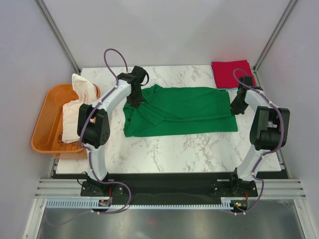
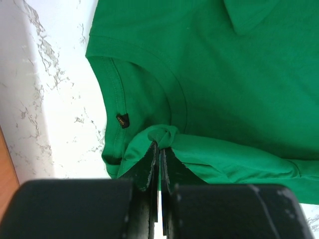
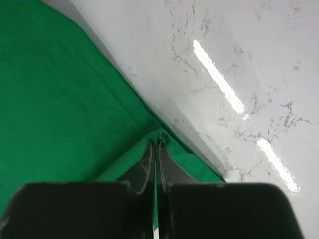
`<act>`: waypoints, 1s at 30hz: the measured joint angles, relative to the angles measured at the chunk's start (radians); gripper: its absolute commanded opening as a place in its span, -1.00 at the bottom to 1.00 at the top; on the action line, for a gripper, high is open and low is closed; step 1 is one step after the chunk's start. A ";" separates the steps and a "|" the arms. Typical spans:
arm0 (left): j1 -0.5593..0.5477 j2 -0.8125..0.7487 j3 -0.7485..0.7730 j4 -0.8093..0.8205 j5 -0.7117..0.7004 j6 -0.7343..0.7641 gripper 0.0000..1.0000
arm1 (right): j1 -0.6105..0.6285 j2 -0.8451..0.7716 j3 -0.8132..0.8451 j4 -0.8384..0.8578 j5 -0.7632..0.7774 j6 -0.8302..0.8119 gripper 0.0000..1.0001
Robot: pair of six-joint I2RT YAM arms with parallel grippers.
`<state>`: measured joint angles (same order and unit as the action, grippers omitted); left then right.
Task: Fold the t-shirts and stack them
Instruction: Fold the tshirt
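The green t-shirt (image 1: 182, 110) lies spread across the middle of the table, partly folded. My left gripper (image 1: 135, 97) is shut on a bunch of its cloth near the collar (image 2: 164, 135); the neckline and label show in the left wrist view. My right gripper (image 1: 235, 105) is shut on the shirt's right hem edge (image 3: 159, 134). A folded red t-shirt (image 1: 231, 73) lies at the far right corner, with a sliver of pale blue cloth under its near edge. A white t-shirt with red print (image 1: 79, 107) hangs in and over the orange tub.
The orange plastic tub (image 1: 47, 117) stands off the table's left edge. Bare marble table (image 1: 189, 149) shows in front of the green shirt. Grey walls and frame posts close in at both sides.
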<state>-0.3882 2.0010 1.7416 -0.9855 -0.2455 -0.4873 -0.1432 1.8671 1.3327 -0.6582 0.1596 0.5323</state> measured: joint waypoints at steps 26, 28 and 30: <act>0.001 0.145 0.169 -0.011 -0.008 0.080 0.03 | -0.011 0.023 0.070 -0.060 0.035 0.020 -0.38; 0.001 0.135 0.153 -0.013 -0.009 0.080 0.05 | -0.018 0.012 0.060 -0.082 0.052 0.029 -0.35; -0.001 0.101 0.114 -0.016 -0.008 0.080 0.08 | -0.024 -0.016 0.035 -0.100 0.063 0.044 -0.33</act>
<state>-0.3893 2.1025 1.8557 -1.0019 -0.2535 -0.4068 -0.1677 1.8511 1.3682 -0.7578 0.2222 0.5762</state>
